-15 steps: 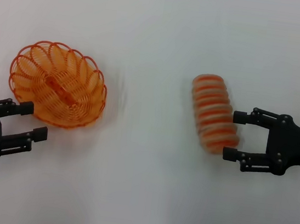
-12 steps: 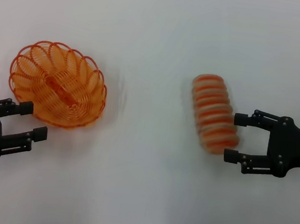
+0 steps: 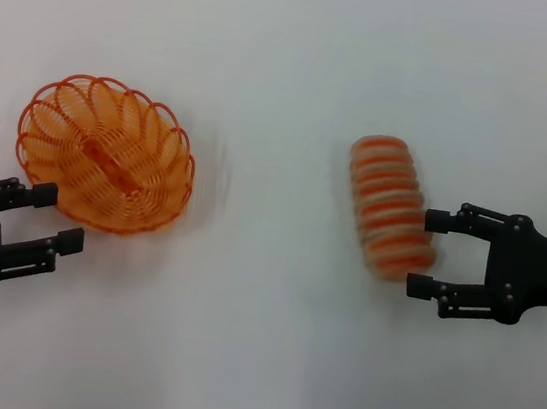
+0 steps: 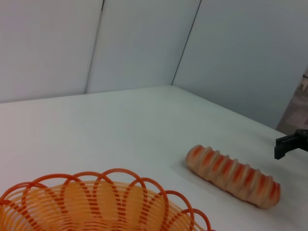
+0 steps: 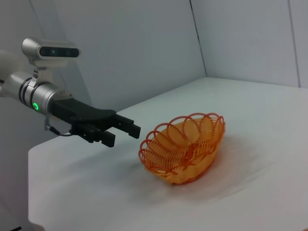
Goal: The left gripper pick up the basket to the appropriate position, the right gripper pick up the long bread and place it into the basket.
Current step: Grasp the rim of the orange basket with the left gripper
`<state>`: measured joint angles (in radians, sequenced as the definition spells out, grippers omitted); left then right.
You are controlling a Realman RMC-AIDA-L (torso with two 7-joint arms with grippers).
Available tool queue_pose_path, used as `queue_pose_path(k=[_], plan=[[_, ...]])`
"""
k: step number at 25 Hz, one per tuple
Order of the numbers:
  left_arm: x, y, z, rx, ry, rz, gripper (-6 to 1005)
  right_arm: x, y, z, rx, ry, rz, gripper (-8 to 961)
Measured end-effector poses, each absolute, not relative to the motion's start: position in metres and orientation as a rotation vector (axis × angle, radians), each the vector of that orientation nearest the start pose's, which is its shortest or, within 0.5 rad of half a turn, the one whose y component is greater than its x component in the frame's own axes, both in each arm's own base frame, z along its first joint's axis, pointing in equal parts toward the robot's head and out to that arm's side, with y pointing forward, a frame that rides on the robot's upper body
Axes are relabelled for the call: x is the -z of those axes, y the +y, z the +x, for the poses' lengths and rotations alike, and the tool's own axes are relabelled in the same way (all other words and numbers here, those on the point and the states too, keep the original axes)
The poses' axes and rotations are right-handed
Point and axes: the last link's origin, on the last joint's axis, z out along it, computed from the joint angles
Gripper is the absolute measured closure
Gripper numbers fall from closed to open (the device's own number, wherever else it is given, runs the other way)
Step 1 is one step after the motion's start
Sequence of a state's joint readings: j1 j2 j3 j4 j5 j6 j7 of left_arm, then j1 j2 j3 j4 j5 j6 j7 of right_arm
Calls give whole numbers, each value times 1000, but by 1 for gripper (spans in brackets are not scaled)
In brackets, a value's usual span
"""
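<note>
Left gripper (image 3: pixel 48 215) and right gripper (image 3: pixel 426 253) (both spread) hover low.

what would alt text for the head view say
Two open black end effectors flank a white table: the left end effector sits at the near rim of an orange wire basket, and the right end effector straddles the near end of a striped long bread.

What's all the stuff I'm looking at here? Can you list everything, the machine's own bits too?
table: one, white, under everything
basket: one, orange wire, on the robot's left side, empty, resting on the table
long bread: one, orange and cream stripes, lying on the right side
left gripper: one, black, jaws open, right beside the basket's near rim
right gripper: one, black, jaws open, at the bread's near end, not closed on it
</note>
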<state>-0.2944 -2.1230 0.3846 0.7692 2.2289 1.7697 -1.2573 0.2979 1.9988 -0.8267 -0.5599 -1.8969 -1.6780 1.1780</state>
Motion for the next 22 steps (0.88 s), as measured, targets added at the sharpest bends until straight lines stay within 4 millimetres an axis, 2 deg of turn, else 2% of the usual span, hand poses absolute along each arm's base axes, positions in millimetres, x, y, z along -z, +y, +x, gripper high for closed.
queue_pose_path(k=[9, 13, 18, 22], plan=[[-22, 236, -337, 652, -791, -2610, 269, -4, 245, 325, -706, 649, -2789, 8], [-28, 241, -337, 686, -790, -2545, 270, -6, 246, 324, -709, 654, -2787, 8], [-45, 258, -332, 779, -835, -2423, 270, -9, 252, 320, -734, 709, -2781, 8], [-56, 284, -328, 768, -974, -2362, 270, -14, 257, 313, -756, 735, -2801, 8]])
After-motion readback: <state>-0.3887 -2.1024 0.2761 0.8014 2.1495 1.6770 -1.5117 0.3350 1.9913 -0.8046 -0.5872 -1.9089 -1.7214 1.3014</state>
